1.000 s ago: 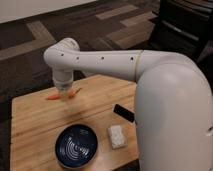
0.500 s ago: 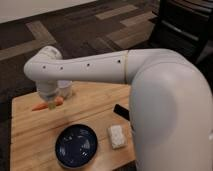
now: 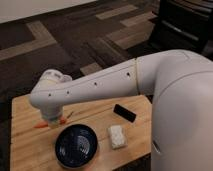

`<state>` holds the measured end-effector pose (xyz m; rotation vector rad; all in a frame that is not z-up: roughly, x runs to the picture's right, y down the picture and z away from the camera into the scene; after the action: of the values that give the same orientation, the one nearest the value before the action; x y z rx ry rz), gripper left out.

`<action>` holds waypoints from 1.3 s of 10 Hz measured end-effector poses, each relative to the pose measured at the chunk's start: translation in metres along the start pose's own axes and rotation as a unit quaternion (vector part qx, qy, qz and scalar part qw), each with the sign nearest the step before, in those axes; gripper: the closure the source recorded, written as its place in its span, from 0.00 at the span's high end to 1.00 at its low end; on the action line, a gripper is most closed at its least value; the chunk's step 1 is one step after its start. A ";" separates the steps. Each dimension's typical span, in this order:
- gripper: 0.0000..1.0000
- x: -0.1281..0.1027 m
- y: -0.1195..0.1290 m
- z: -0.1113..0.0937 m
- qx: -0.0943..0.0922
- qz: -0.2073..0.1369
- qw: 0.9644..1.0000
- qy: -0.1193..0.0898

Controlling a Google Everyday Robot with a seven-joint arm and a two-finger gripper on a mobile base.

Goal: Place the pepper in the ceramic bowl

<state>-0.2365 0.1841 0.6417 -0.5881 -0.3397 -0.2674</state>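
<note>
Dark carpet with pale stripes behind, and a light wooden worktop in front, seen from above. At the left part of this worktop, the pepper: slim, orange-red, lying nearly level, above the wood or on it, cannot tell which. Only two ends visible, one to the left and one to the right of the tool; middle part hidden. Tool pointing straight down from the thick white wrist, closed around the pepper's middle, mostly covered by the wrist itself.

Just beside, to the lower right of the pepper, the ceramic bowl: round, dark blue, shallow, with pale line marks inside and nothing in it. Pepper outside the bowl, near its upper left rim, not touching it.

Further right, a small white rectangular object flat on the wood, close to the bowl but apart from it. Above that, a black rectangular device, lying at an angle.

Long white arm reaching from the big white body at the right, across the worktop. Dark furniture far at the upper right.
</note>
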 end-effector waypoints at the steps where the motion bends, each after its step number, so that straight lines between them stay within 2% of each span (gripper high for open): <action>1: 0.00 0.007 0.012 0.003 -0.006 0.016 1.000 0.005; 3: 0.00 0.033 0.038 0.011 -0.024 0.063 0.998 0.018; 5: 0.00 0.056 0.065 0.021 -0.041 0.106 0.993 0.026; 7: 0.02 0.059 0.070 0.023 -0.043 0.114 0.992 0.024; 8: 0.07 0.059 0.070 0.023 -0.043 0.114 0.992 0.024; 10: 0.42 0.059 0.070 0.023 -0.043 0.113 0.992 0.024; 13: 0.78 0.058 0.070 0.023 -0.043 0.113 0.992 0.024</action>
<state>-0.1647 0.2448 0.6472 -0.6983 -0.2129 -0.0786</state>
